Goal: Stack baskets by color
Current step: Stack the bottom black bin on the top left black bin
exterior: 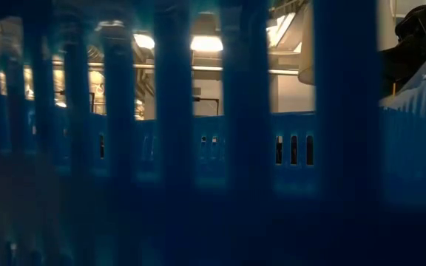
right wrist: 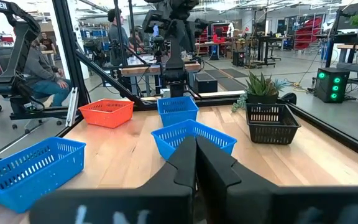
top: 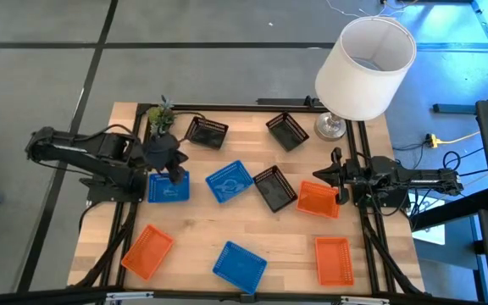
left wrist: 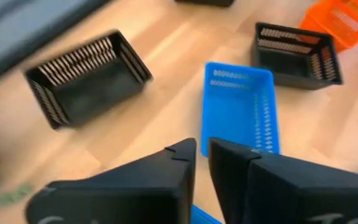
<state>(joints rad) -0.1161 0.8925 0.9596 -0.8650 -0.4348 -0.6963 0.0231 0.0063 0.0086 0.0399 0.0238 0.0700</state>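
So the left end effector [top: 176, 175] is hanging right over a blue basket [top: 168, 187] at the left edge of the tabletop [top: 193, 240]. Its fingers [left wrist: 160, 180] stand just a crack apart and nothing's between them, so my guess is it's either lining up on that basket's rim or just letting go. The right end effector [top: 339, 180] is parked at the right edge beside an orange basket [top: 318, 200], fingers pinched shut on nothing, probably just waiting.

Nothing's stacked yet as far as I can see. The other baskets sit singly all over: blue ones at middle [top: 229, 181] and front [top: 239, 263], orange at front left [top: 146, 251] and front right [top: 333, 259], black ones [top: 274, 187] toward the back. All look empty.
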